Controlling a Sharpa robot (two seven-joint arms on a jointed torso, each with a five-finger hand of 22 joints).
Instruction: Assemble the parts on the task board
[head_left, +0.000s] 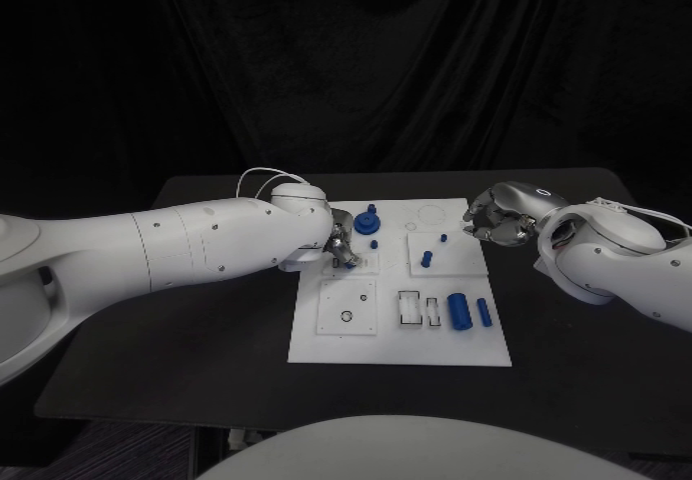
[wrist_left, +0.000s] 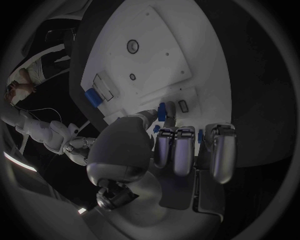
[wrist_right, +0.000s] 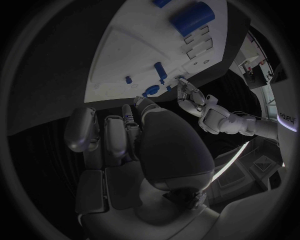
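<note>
Blue parts (head_left: 460, 311) lie on the white task board (head_left: 401, 350) in the middle of the black table (head_left: 173, 330). Left hand (head_left: 340, 245) pinches a small blue part (wrist_left: 162, 111) over the board. Right hand (head_left: 495, 217) hangs just beside the board's edge, fingers curled, holding nothing.

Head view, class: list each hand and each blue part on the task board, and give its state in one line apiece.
left hand: fingertips down on a small blue part at the board's left half, apparently pinching it.
right hand: off the board's right edge, fingers curled, holding nothing.
large blue cylinder: lying flat.
thin blue pin: lying beside the cylinder.
blue knob: standing upright.
task board: flat on the table.
</note>
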